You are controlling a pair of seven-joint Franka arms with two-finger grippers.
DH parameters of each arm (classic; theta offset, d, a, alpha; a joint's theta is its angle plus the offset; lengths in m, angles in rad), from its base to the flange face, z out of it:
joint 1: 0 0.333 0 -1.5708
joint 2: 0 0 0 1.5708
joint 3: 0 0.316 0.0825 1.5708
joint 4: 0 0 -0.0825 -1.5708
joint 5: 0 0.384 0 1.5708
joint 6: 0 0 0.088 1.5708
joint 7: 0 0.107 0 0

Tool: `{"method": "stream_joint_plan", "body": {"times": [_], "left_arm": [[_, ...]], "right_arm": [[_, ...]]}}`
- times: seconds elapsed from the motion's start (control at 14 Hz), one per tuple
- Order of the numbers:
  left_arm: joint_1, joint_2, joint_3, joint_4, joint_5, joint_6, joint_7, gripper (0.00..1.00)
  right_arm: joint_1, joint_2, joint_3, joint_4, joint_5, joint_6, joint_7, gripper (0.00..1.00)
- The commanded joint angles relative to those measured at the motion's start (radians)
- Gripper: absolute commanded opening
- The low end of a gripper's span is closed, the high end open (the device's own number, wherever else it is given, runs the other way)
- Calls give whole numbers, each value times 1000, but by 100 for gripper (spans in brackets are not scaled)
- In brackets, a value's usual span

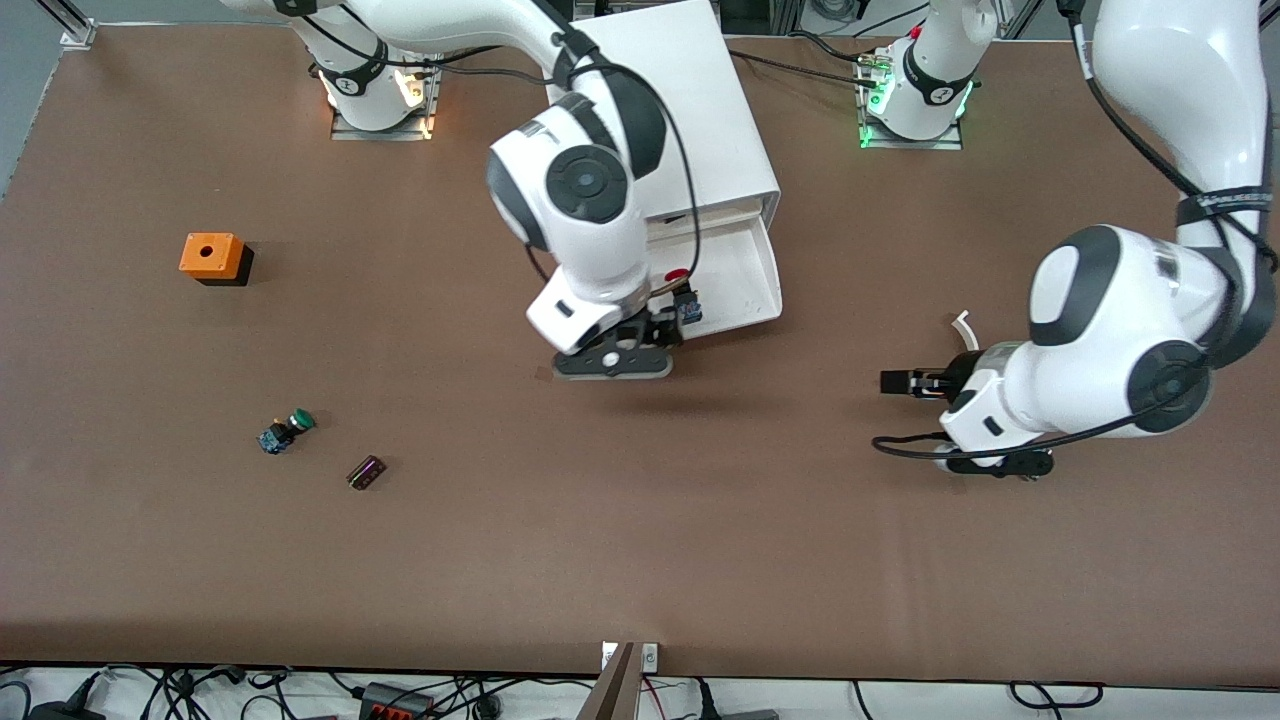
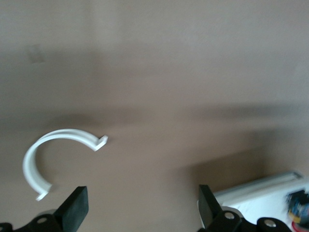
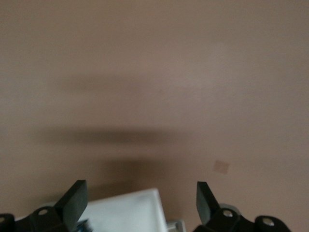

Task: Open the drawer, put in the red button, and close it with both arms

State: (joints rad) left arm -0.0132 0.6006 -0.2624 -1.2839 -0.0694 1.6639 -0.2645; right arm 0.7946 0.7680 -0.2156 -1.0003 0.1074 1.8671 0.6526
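Note:
The white cabinet (image 1: pixel 690 90) stands at the middle of the table, with one drawer (image 1: pixel 745 285) pulled out toward the front camera. The red button (image 1: pixel 682 290) lies in the drawer near its middle, partly hidden by the right hand. My right gripper (image 1: pixel 658 328) hangs open and empty over the drawer's front corner toward the right arm's end. The right wrist view shows it open (image 3: pixel 140 195) above the drawer's corner (image 3: pixel 130 210). My left gripper (image 1: pixel 888 382) is open and empty, high over bare table toward the left arm's end, and is seen open in its wrist view (image 2: pixel 143 200).
A white curved plastic strip (image 1: pixel 963 328) lies by the left gripper and shows in the left wrist view (image 2: pixel 36 159). An orange box (image 1: pixel 212 257), a green-capped button (image 1: pixel 288 430) and a small dark part (image 1: pixel 366 472) lie toward the right arm's end.

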Motion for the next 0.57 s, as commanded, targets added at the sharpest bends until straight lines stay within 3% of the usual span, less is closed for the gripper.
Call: {"method": "stream_joint_plan", "body": {"times": [0.0, 0.07, 0.5], "left_arm": [[-75, -5, 2, -84, 31, 129, -90, 100], [-92, -7, 0, -109, 40, 178, -125, 100], [-203, -1, -3, -222, 42, 422, -338, 100]], "right_arm": [[-35, -41, -74, -12, 3, -26, 15, 100], [-64, -50, -100, -35, 5, -31, 1, 100], [-241, -88, -102, -47, 12, -184, -252, 100]]}}
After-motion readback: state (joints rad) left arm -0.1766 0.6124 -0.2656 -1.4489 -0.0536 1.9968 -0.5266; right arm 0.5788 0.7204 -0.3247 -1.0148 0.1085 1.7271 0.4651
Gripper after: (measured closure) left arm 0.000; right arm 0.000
